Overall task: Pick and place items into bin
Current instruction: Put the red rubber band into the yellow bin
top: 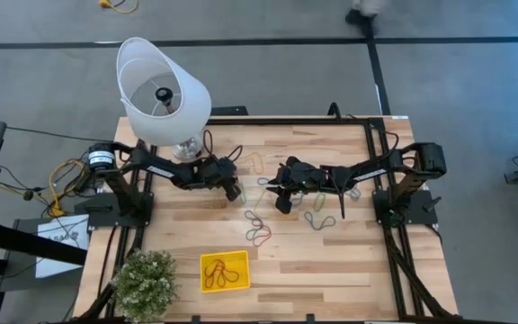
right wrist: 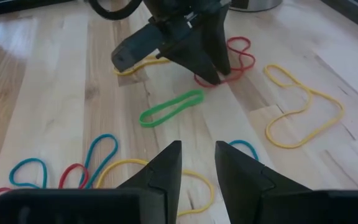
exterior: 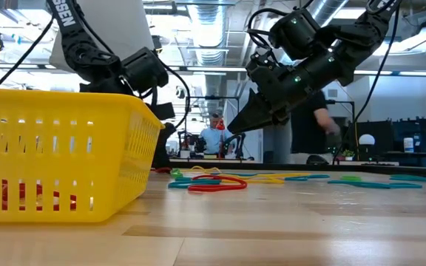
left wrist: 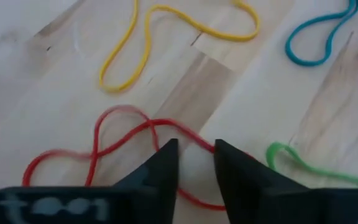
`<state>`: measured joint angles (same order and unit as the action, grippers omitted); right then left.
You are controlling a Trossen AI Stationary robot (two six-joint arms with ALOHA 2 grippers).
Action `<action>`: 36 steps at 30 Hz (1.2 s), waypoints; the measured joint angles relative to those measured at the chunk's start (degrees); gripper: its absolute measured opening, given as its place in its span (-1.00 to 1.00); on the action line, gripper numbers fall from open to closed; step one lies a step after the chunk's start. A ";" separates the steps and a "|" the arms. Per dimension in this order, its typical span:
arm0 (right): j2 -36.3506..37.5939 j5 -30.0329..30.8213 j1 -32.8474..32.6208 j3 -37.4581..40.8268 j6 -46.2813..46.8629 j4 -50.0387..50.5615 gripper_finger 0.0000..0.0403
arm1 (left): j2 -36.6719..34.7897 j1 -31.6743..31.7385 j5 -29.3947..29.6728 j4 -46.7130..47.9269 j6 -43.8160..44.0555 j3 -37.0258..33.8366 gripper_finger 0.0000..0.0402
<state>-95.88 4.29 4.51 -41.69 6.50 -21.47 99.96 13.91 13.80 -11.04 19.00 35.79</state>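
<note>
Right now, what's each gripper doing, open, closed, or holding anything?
Left gripper: jaws slightly open, down over a red rubber band, not holding it.
Right gripper: slightly open, empty.

Bench [top: 349,261]: lamp [top: 162,90] at rear-left corner, plant [top: 144,281] at front-left corner, bin [top: 224,271] just right of plant w/ some bands inside. Loose bands [top: 259,229] scattered mid-bench, betw. the 2 arms. Left gripper [top: 234,191] low over bands left of centre; right gripper [top: 280,202] facing it, raised, just right of centre.
</note>
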 joint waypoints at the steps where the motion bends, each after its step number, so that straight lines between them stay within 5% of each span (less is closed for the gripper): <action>1: 0.00 0.00 0.00 0.00 0.00 -0.02 -0.54 | 0.39 -0.22 0.12 0.01 0.18 0.02 -0.66; 4: 0.00 0.02 0.00 0.00 0.00 -0.01 -0.54 | 0.60 -1.11 1.17 0.14 -0.06 0.11 -0.91; 9: 0.00 0.00 0.00 0.00 0.00 0.00 -0.54 | -2.04 -1.68 -1.03 -2.33 -3.11 -0.03 -0.99; 13: 0.00 0.00 0.00 0.00 0.01 0.01 -0.54 | -5.05 -2.02 -4.51 -1.11 -4.71 1.14 -1.00; 22: 0.00 0.00 0.00 0.00 0.01 0.04 -0.54 | -7.10 -2.62 -3.21 1.80 -5.11 1.37 -1.00; 29: 0.00 -0.02 0.00 0.00 0.00 0.02 -0.54 | -7.22 -2.97 0.59 2.86 -13.35 1.33 -1.00; 36: 0.00 -0.01 0.00 0.00 0.00 0.03 -0.54 | -7.31 -2.92 1.94 6.34 -18.50 1.38 -0.78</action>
<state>-95.88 4.29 4.51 -41.69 6.51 -21.44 92.64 10.98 15.74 -4.70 0.50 37.17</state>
